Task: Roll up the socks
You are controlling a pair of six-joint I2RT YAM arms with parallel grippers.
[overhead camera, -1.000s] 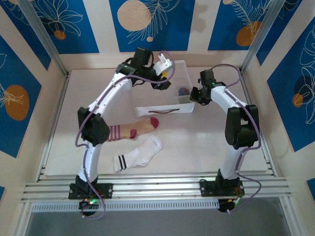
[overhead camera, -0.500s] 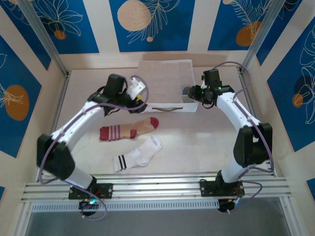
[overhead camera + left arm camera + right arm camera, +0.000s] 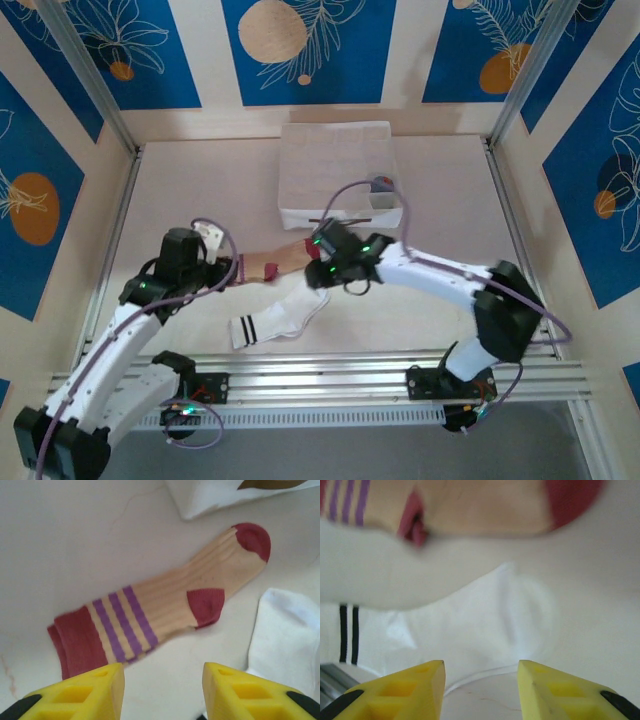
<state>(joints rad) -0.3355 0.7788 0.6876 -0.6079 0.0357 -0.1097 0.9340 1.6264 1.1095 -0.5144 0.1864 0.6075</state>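
Observation:
The tan sock (image 3: 165,607) with maroon toe and purple-striped cuff lies flat on the table. My left gripper (image 3: 162,690) hovers open just in front of its cuff end, with nothing between the yellow fingers. From above, the left gripper (image 3: 228,268) is at the sock's left end and the right gripper (image 3: 322,272) at its toe end. The white sock (image 3: 485,615) with black cuff stripes lies under my open right gripper (image 3: 481,685), whose fingers are apart above its toe. A grey and orange sock (image 3: 381,184) sits in a compartment of the box.
The white fabric compartment box (image 3: 330,165) stands at the back centre, its near corner (image 3: 220,497) just beyond the tan sock's toe. The metal rail (image 3: 320,382) runs along the table's near edge. Bare table (image 3: 440,300) spreads to the right.
Both arms have swung from the box at the back down to the socks. The left gripper now sits at the tan sock's cuff, the right over the white sock's toe.

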